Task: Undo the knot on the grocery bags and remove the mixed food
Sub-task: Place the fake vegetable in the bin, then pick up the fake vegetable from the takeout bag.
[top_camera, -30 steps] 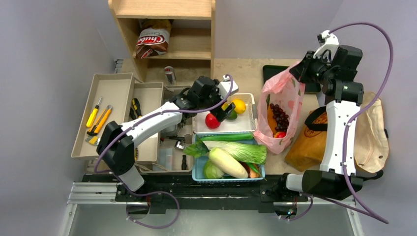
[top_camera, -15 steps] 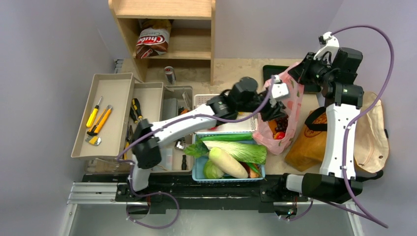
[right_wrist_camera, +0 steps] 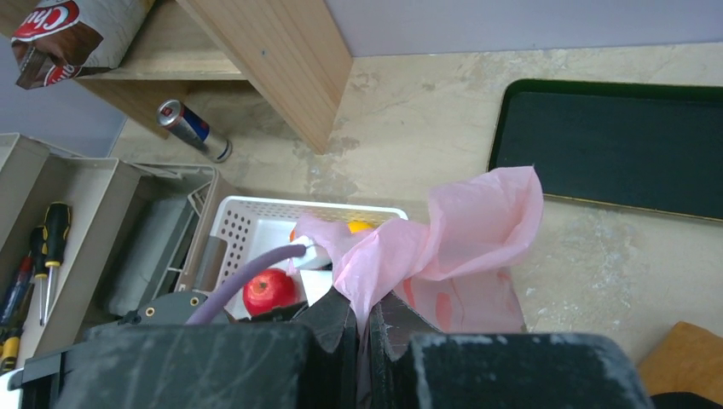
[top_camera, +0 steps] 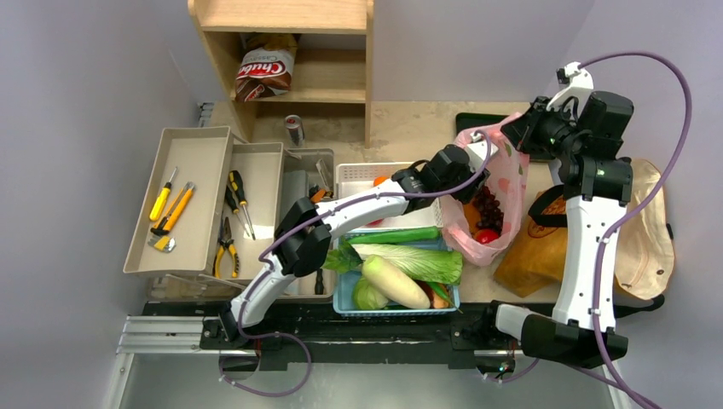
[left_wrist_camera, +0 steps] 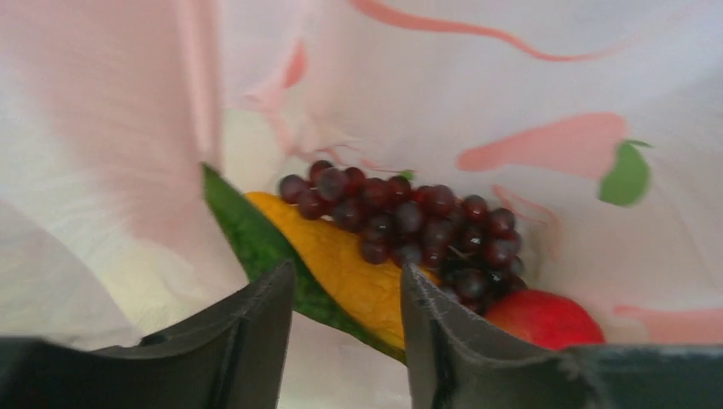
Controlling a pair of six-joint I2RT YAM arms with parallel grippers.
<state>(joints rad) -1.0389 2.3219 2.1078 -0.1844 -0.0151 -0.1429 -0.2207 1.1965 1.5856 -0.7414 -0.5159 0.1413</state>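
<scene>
The left gripper (left_wrist_camera: 347, 285) has its fingers spread with nothing between them, down inside the pink bag (top_camera: 511, 181). Just past the fingertips lie dark grapes (left_wrist_camera: 409, 226) on an orange-yellow fruit or vegetable, with a red apple (left_wrist_camera: 546, 319) to the right. The right gripper (right_wrist_camera: 365, 336) is clenched on the bag's upper edge.

You see the bag (right_wrist_camera: 477, 221) as thin, crinkled, translucent plastic; the grapes (left_wrist_camera: 409, 226) look glossy, the shelf (right_wrist_camera: 273, 60) matt wood, the can (right_wrist_camera: 194, 130) shiny metal.

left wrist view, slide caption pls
Open left tool inside the pink bag, poised before grapes and an apple.
</scene>
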